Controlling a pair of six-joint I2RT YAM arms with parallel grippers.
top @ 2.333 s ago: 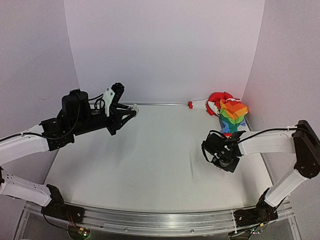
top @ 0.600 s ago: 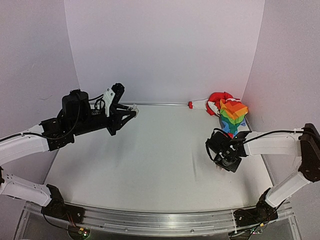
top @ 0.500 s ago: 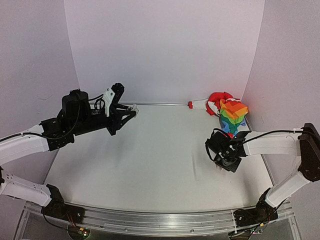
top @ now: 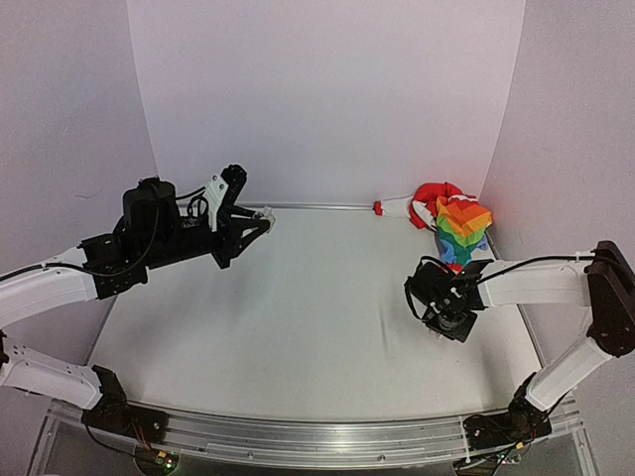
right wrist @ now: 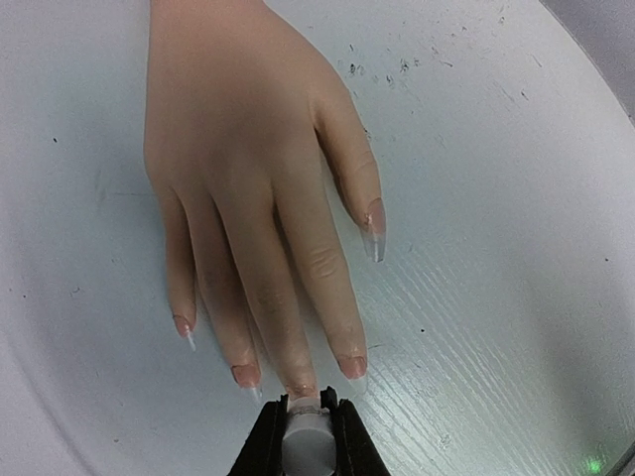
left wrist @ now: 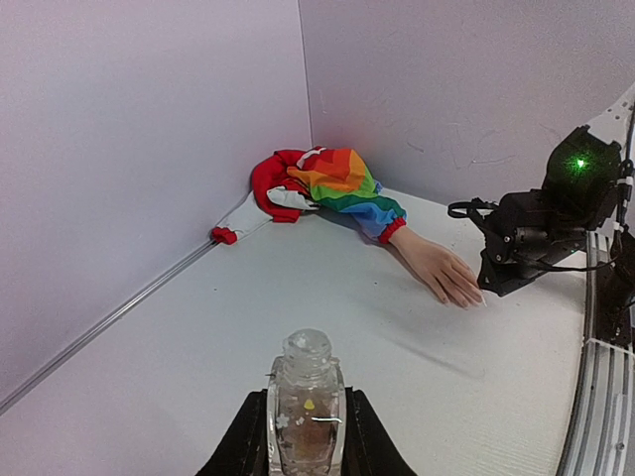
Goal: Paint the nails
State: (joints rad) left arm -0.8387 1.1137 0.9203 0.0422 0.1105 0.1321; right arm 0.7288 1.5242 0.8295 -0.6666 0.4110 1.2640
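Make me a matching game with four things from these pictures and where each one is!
Things:
1. small clear bottle
2. fake hand
3. rainbow sleeve
4. small white cap

Places:
A. bunched up in the far right corner
B. gripped by the robot's right hand
C. gripped by the robot's left hand
D. lying palm down on the table

Pairs: 1-C, 2-D, 3-A, 4-B
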